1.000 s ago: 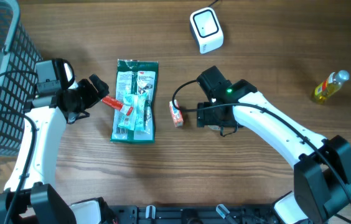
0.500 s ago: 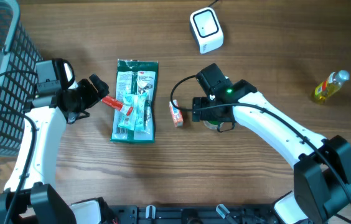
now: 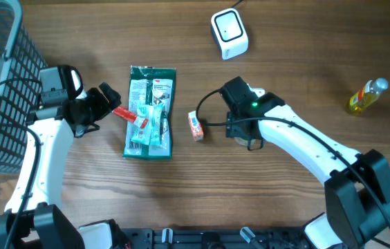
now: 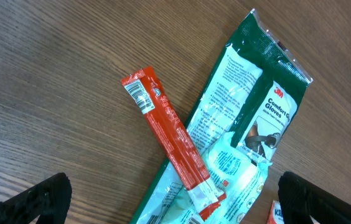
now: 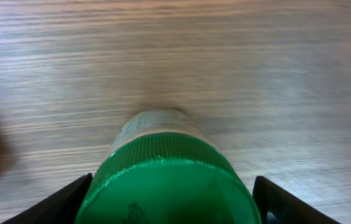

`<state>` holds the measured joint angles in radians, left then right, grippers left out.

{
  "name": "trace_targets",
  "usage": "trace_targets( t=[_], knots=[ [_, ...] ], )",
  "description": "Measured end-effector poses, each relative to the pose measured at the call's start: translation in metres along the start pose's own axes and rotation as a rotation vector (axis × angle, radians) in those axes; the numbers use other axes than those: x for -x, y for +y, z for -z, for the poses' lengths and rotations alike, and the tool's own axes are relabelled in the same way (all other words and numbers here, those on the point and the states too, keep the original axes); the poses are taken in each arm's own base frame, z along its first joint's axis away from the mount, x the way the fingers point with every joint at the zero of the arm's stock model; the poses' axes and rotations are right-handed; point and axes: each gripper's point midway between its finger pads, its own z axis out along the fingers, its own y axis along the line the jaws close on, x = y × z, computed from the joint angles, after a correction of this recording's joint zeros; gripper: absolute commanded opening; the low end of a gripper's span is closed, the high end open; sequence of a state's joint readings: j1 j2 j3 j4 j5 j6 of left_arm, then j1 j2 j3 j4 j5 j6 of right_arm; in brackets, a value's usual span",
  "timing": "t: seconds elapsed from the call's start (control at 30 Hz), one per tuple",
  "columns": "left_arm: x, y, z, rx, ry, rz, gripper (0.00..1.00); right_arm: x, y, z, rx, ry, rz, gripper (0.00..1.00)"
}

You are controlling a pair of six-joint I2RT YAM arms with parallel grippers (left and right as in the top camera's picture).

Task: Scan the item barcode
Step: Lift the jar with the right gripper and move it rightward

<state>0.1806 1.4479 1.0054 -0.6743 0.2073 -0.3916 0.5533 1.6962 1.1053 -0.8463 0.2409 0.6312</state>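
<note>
Right pincer [image 5: 172,182] had slid a little toward the right edge of the counter [image 3: 305,62], away from the small orange box [image 3: 195,126]. It now straddled the green-capped bottle [image 5: 163,165] mid-counter, fingers close beside the cap on both sides; whether they already pinched it I could not tell. That pointed to the bottle as the chosen item, with the grasp either made or about to be, and the carry to the white scanner [image 3: 229,33] near the far edge not begun. Left pincer [image 4: 174,193] hung wide and empty, unmoved, over the red stick packet [image 4: 169,146] and glove packet [image 4: 250,118].
</note>
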Motion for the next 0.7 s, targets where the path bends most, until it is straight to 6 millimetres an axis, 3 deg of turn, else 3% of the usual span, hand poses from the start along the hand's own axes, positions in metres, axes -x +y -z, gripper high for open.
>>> trace_targets(
  t=[0.17, 0.33, 0.7],
  knots=[
    [0.000, 0.000, 0.000, 0.000, 0.000, 0.000, 1.00, 0.002, -0.020, -0.003, -0.050, 0.018, -0.114, 0.73],
    [0.000, 0.000, 0.000, 0.000, 0.000, 0.000, 1.00, 0.003, -0.034, -0.006, -0.066, 0.039, -0.181, 0.85],
    [0.000, 0.000, 0.000, 0.000, 0.001, 0.000, 1.00, -0.005, -0.025, -0.006, -0.013, 0.089, -0.185, 0.89]
  ],
)
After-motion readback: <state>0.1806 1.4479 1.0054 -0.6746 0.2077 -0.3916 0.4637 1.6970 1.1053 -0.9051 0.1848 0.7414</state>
